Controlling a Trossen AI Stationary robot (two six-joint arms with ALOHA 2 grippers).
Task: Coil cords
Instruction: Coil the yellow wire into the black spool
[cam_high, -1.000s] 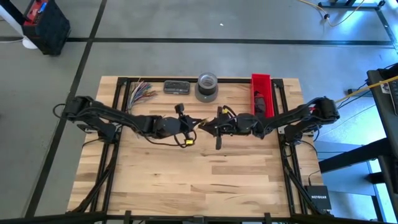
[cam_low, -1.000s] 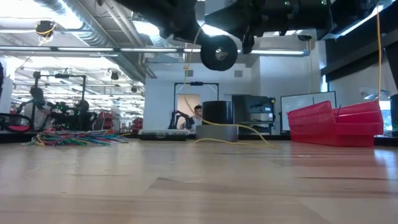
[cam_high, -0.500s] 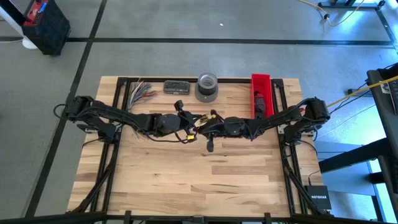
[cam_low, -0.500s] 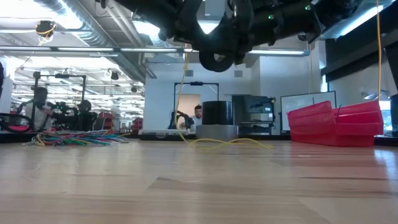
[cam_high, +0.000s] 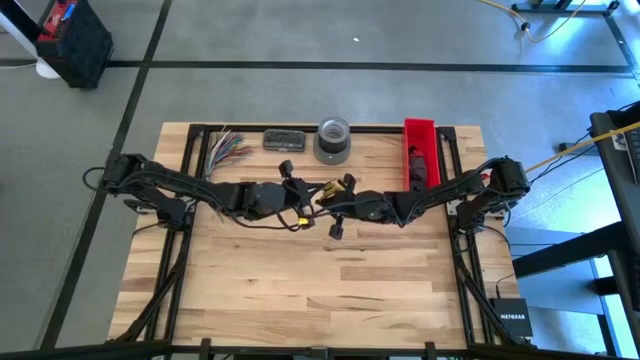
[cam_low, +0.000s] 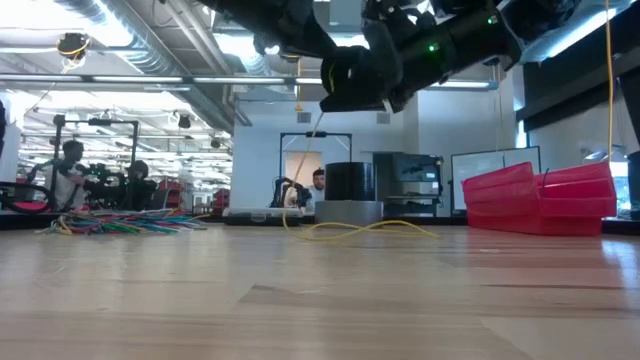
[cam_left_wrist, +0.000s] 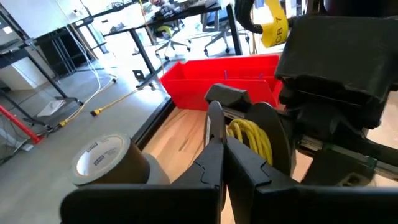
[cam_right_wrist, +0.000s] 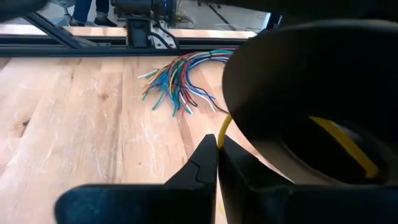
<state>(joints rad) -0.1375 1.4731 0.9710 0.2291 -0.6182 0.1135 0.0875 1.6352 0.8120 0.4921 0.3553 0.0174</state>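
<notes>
- Two dark arms are meeting above the middle of the light wooden table (cam_high: 300, 290), both raised clear of its surface.
- Left pincer (cam_left_wrist: 219, 134) is sitting clenched, its two dark fingers pressed together, just beside a black round spool (cam_left_wrist: 264, 146) wound with yellow cord (cam_left_wrist: 249, 138).
- Right pincer (cam_right_wrist: 217, 155) is likewise clenched, nipping a thin yellow strand of the cord (cam_right_wrist: 222, 129) at its fingertips, right against the black spool (cam_right_wrist: 311, 93).
- In the low view, the black bundle (cam_low: 350, 80) is hanging high between the arms, while the yellow cord (cam_low: 360, 230) is trailing down and lying in loose loops on the table.
- Along the far edge of the table, the following are lying or standing well apart from the pincers: a fan of multicoloured wires (cam_high: 228, 148), a flat dark rectangular case (cam_high: 284, 140), a grey tape roll (cam_high: 333, 140) and a red plastic bin (cam_high: 421, 152).
- People are sitting in the room beyond (cam_low: 70, 165).
</notes>
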